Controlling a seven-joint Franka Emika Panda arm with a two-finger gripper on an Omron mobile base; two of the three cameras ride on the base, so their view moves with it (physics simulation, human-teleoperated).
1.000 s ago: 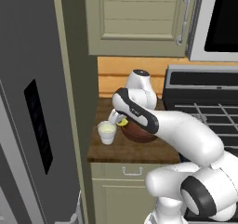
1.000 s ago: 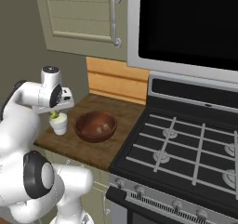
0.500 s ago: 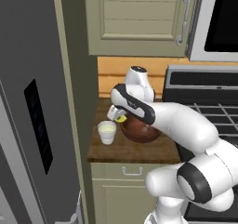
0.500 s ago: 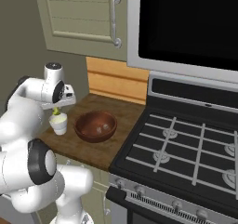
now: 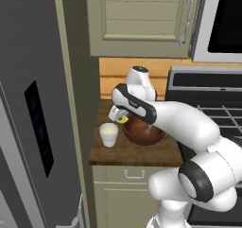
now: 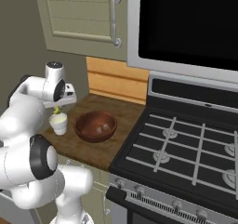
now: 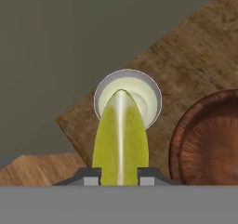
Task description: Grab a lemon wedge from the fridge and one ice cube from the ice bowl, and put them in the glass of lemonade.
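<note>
My gripper is shut on the lemon wedge, a small yellow piece that hangs just above the glass of lemonade. In the hand view the lemon wedge stands between the two fingertips, with the rim of the glass of lemonade directly behind it. The reddish-brown ice bowl sits on the wooden counter right beside the glass. From the right base, the gripper hovers over the glass of lemonade, left of the ice bowl. The grey fridge stands at the left.
A gas stove adjoins the counter on the right, under a dark microwave. Green wall cabinets hang above. A side panel separates the fridge from the small counter.
The arm has lifted its elbow and forearm. The hand, still holding the wedge, has stayed above the glass with only a slight shift.
</note>
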